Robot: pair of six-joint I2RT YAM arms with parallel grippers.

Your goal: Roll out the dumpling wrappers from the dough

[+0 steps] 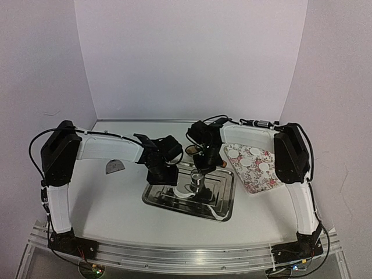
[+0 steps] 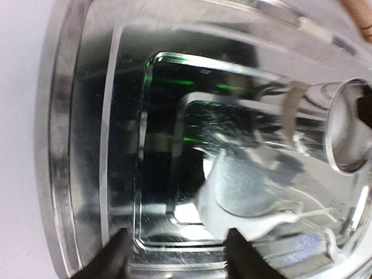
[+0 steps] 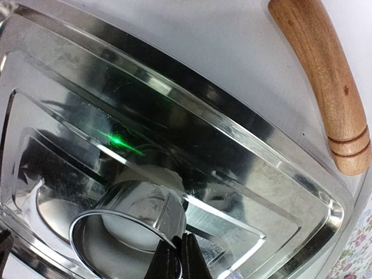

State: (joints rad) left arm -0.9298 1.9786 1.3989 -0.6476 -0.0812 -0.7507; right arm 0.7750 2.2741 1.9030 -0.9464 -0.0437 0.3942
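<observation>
Right wrist view: right gripper [image 3: 177, 257] clamped on ring cutter [image 3: 152, 204], dough [image 3: 125, 229] inside it.

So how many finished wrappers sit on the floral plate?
4 dumpling wrappers on the floral plate: left edge, middle, far side, right. The right arm could hide more.

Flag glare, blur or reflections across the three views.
Top external: soft even light, tray only mildly mirrored. Left wrist: tray a blurred mirror with green glints, ring cutter smeared at right edge. Right wrist: sharper; green glint on tray, wooden handle crisp, ring cutter's wall reflective.
</observation>
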